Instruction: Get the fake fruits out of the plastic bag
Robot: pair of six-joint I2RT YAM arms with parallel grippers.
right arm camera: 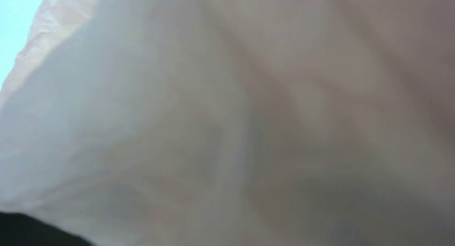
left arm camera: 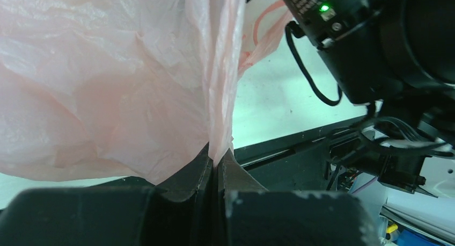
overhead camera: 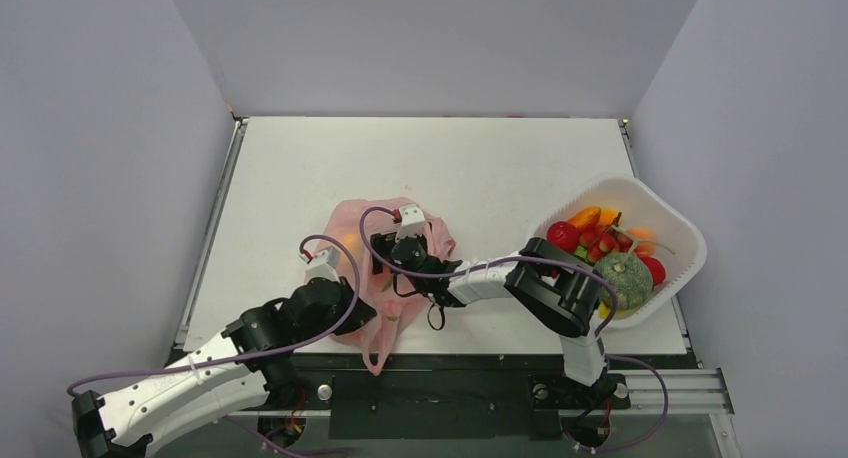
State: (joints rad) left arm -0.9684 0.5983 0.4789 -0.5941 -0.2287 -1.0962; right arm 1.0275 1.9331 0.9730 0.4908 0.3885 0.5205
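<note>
Plastic bag [overhead camera: 345, 223] lay crumpled near the centre of the table [overhead camera: 480, 168]. Its long axis ran far-to-near, and one loop handle [overhead camera: 378, 353] trailed over the near edge toward the arm bases. A faint orange patch showed through the film on its left side, possibly a fruit, but it was unclear.

Left gripper [left arm camera: 217, 163] was pinched tight on a fold of the bag's film, jaws together. Right gripper [overhead camera: 400, 250] reached into the bag's top. Its fingers were hidden and its wrist view showed only blurred pink film, so I could not tell whether it was wide or gripping.

Fake fruits [overhead camera: 600, 243] sat heaped in the white basket [overhead camera: 685, 238] at the right, well apart from the bag.
</note>
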